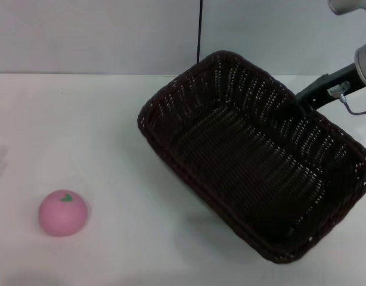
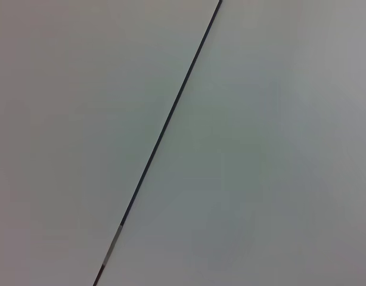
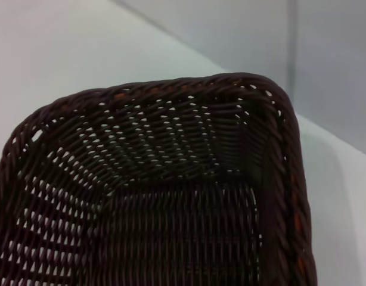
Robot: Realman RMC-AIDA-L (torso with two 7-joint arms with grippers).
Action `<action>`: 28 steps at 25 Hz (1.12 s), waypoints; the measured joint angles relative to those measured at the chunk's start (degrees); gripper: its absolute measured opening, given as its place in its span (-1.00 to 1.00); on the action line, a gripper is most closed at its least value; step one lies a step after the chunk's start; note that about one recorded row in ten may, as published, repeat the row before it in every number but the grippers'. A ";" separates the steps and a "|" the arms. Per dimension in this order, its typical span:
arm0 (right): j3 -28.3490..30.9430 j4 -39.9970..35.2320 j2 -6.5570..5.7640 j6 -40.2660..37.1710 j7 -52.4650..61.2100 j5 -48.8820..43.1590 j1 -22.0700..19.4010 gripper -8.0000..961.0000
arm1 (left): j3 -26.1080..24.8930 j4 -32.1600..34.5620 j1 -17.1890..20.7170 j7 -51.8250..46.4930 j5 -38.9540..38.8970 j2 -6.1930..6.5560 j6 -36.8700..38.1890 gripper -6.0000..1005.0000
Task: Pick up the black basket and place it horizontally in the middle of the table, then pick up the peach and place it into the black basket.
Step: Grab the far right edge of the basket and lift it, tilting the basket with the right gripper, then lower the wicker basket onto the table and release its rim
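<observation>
- The right gripper reaches in from 2 o'clock, arm slanting down to the black basket's far rim, seemingly clamped on it.
- The basket sits diagonally at 3 o'clock, seemingly tilted on the bench.
- The peach rests at 8 o'clock, well apart.
- The left gripper is out of sight.

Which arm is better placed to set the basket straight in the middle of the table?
The right. Its pincer is already at the far rim of the basket, which lies askew on the table. The left arm is out of view.

Pale grey wall, thin dark vertical seam.
</observation>
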 joint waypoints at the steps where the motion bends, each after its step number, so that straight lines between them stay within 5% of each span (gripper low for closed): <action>1: -0.11 -0.48 0.00 -0.72 -1.09 0.00 0.23 -0.67 | -0.02 0.05 0.03 -0.01 0.00 -0.01 0.07 0.52; 10: -4.81 -6.67 0.79 -2.48 -15.14 0.04 1.48 -0.67 | -0.16 0.06 1.55 0.02 0.00 -0.52 0.84 0.51; 28: -13.99 -4.37 2.39 -1.68 -26.98 0.13 6.93 -0.63 | 0.06 0.20 2.98 0.62 0.06 -1.98 1.55 0.50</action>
